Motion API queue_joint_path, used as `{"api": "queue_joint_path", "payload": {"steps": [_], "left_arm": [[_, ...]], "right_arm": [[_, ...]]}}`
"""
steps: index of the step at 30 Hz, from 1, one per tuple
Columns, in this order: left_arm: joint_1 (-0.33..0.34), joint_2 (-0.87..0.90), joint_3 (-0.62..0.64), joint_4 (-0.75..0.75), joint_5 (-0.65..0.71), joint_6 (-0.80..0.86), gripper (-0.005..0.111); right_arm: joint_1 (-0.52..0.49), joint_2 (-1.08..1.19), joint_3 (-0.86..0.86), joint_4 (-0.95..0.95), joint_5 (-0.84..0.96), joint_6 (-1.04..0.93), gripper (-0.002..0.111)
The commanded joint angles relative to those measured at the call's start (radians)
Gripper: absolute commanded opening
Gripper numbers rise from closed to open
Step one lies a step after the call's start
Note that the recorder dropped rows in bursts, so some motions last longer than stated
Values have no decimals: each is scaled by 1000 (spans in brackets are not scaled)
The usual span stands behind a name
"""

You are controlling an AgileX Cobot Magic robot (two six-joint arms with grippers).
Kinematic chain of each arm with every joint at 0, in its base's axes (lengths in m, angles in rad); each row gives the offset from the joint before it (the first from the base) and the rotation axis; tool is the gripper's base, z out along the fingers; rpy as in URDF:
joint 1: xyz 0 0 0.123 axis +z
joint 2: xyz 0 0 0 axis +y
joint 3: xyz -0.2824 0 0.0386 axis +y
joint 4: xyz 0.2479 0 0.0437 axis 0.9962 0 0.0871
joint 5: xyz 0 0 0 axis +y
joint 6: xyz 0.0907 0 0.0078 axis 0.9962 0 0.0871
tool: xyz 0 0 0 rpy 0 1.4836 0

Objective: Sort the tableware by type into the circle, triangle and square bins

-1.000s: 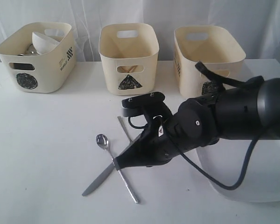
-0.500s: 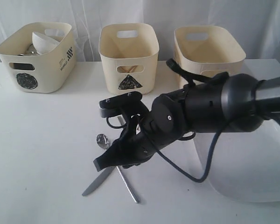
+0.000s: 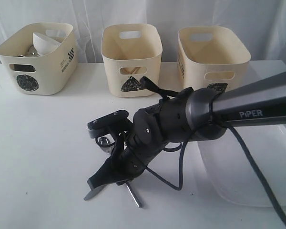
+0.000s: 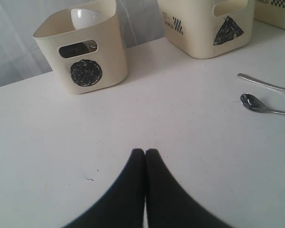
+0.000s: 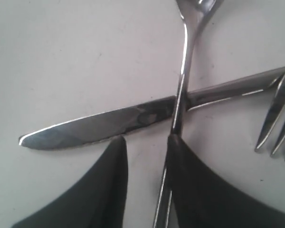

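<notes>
1. R pincer (image 5: 147, 138) is low over the crossed cutlery, jaws part-open, nothing gripped. One fingertip sits at the knife (image 5: 99, 126) blade edge, the other over the spoon (image 5: 183, 71) handle.
2. Spoon lies across knife, fork (image 5: 275, 128) tines just beside, all flat on worktop (image 3: 47, 143).
3. L pincer (image 4: 145, 153) is pressed closed, empty, over bare worktop.
4. Circle tub (image 3: 35, 71) holds white bowl (image 3: 45, 42). Triangle tub (image 3: 131, 52) & square tub (image 3: 212, 52) stand alongside. Sq plate (image 3: 248, 176) lies on worktop, right of cutlery in exterior view.

We note the exterior camera looks down across the counter (image 3: 38, 143) toward the circle tub (image 3: 43, 67). Left wrist, raised, shares that tub; right wrist sits close above the knife (image 5: 99, 123).
</notes>
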Motion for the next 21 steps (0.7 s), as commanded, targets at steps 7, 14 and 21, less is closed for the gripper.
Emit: {"api": "queue_joint_path", "payload": {"steps": [7, 14, 21], "left_arm": [[-5, -5, 3, -7, -4, -2, 0], [-5, -5, 3, -7, -4, -2, 0], [-5, -5, 3, -7, -4, -2, 0]], "right_arm": [[5, 51, -28, -22, 22, -17, 32], [5, 41, -28, -42, 36, -19, 35], [5, 4, -28, -61, 54, -19, 35]]}}
